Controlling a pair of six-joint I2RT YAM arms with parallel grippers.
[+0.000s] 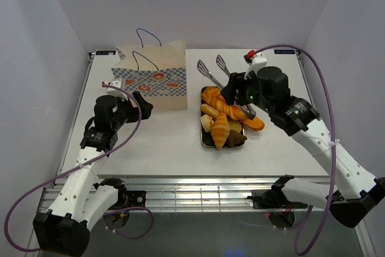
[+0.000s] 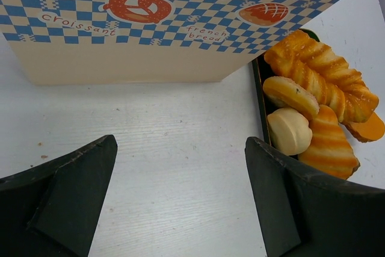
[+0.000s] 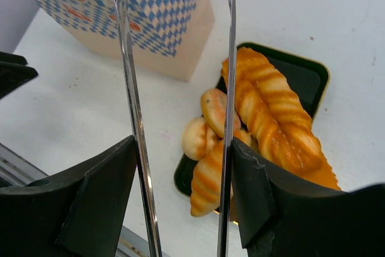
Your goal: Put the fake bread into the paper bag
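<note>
Most of the bread (image 1: 224, 118) lies on the tray (image 3: 304, 73), centre of the top view; no piece is lifted yet. The right pincer (image 3: 183, 148) grasps the tongs (image 1: 212, 71), blades apart past the tray's upper edge. Next they likely must tip down onto one roll and squeeze. The bag (image 1: 153, 76) stands just left of the tray. The left pincer (image 2: 180, 142) hangs released before it, with bare bench (image 1: 168, 142) below.

Left fingers (image 2: 60, 197) spread wide; right fingers (image 3: 90, 209) apparently clamp tongs (image 3: 128, 88).

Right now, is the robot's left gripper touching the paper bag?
Apart. The left wrist view shows a strip of bare white table between the open left gripper and the bottom edge of the paper bag.
</note>
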